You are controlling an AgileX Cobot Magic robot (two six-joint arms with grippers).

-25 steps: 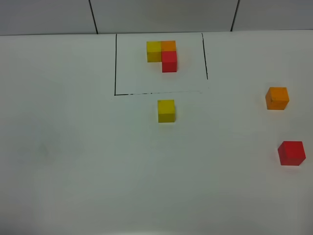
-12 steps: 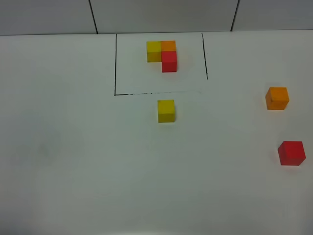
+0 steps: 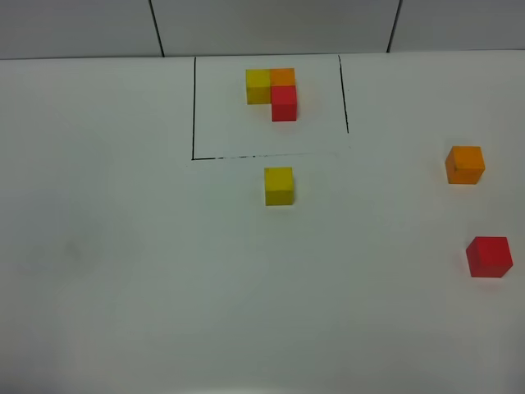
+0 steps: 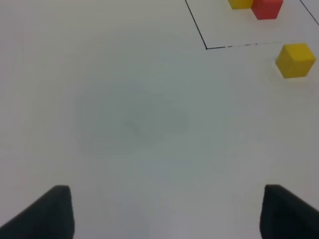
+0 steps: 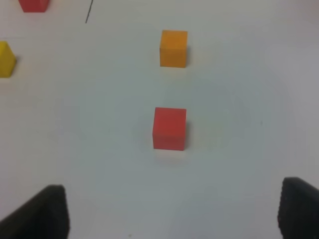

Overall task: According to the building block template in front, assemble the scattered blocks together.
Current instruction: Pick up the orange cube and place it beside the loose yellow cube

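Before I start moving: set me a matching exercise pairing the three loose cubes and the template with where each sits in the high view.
1. loose yellow cube
2. loose orange cube
3. loose red cube
4. template

A. far right, lowest in the high view
B. inside the outlined rectangle
C. just outside that rectangle's near line, mid-view
D. far right, above the other far-right cube

Pairs: 1-C, 2-D, 3-A, 4-B

Left wrist view: template (image 4: 255, 6) cut by the frame edge, only parts of its yellow and red cubes show. Left pincer (image 4: 167, 214): two dark, blurred tips, cropped. Right wrist view: yellow block (image 5: 6, 59) cut at the edge. Right pincer (image 5: 172, 214) tips likewise cropped.
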